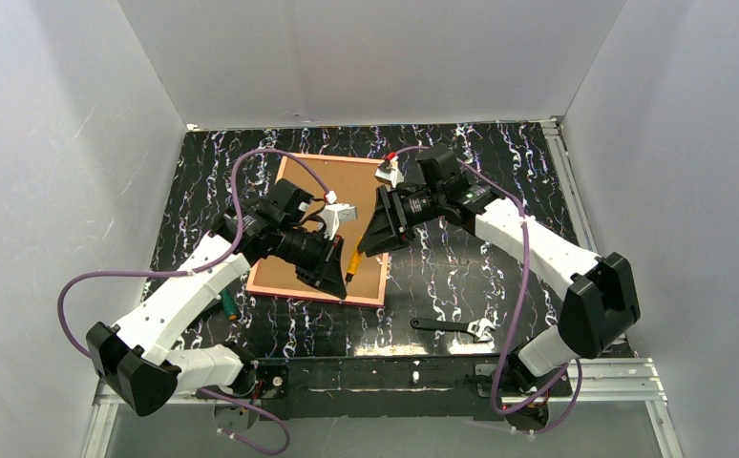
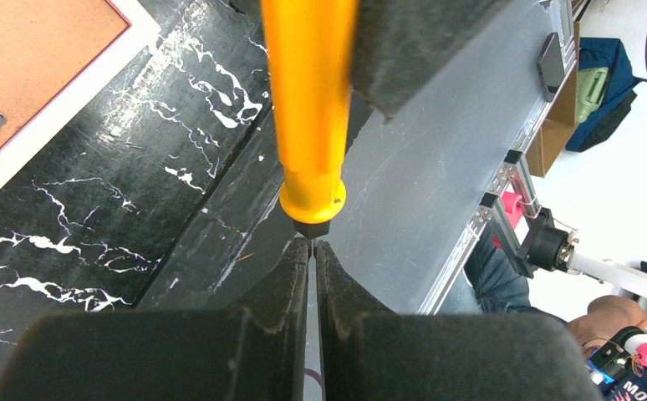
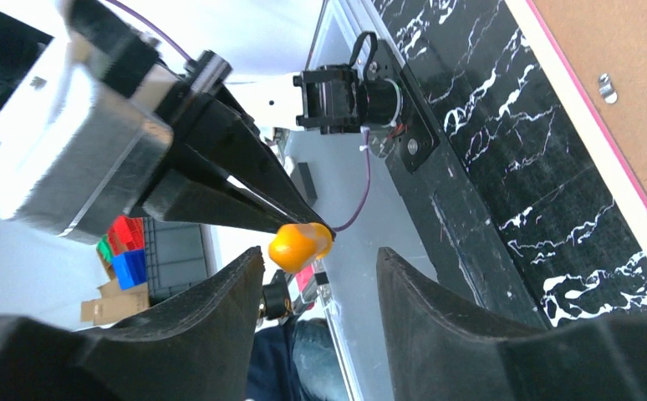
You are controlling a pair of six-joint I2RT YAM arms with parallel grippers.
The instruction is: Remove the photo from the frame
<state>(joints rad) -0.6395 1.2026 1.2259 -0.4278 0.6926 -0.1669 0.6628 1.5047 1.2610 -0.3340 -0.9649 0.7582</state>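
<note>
frame (image 1: 351, 181) lies flat and face down on the tabletop (image 1: 471, 277), centre-left, long side running front to back, slightly skewed. Brown fibreboard back panel (image 2: 28, 67) faces up, with a thin pink-red border round it. Close up the rim reads white. Small metal tabs (image 3: 607, 86) sit on the panel near the edge.

even bright overhead light, soft shadows; wrist views blurred up close.

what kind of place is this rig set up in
Probably a robotics lab test cell: white walls box in a black marbled table, and the wrist views show coloured bins, cardboard boxes and a person beyond it.
</note>
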